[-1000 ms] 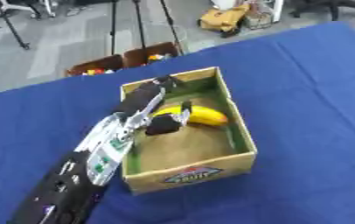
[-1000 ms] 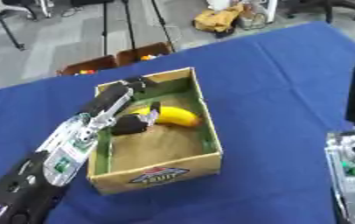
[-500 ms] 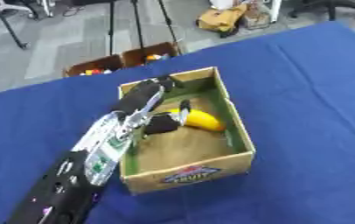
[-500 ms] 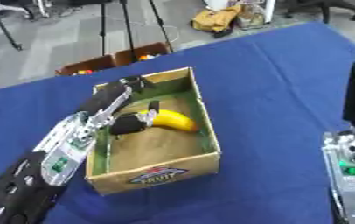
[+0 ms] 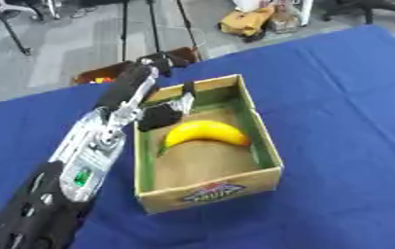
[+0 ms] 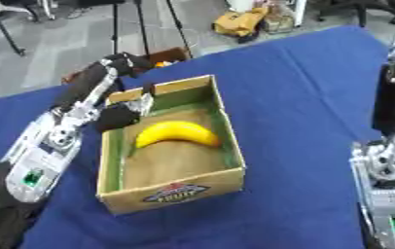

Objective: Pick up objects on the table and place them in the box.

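Filling most of the frame, the blue table (image 5: 337,97) runs askew from lower left to upper right, bare cloth lying open on every side of the cardboard box (image 5: 209,192) at centre; the box sits with its long axis running from lower centre up toward upper centre, its printed end wall nearest the camera, green liner showing inside the side walls; the left arm comes in from the lower left corner and slants up along the box's left wall, and the left hand (image 5: 163,114) hangs over the box's upper left inside corner, its fingers looking relaxed and apart, closed on nothing that can be seen; the banana (image 5: 203,133) lies on the box floor in the upper half, just to the lower right of that hand and seemingly no longer touched by it, its curve arching upward and its long axis lying crosswise, from the left wall toward the right wall; by the look of it the banana is already delivered, so the coming move is likely a withdrawal up and to the left, over the left wall, where the cloth is open; the right arm stands at the right edge of the right eye view, well apart from the box, and the right hand is held high over the cloth.
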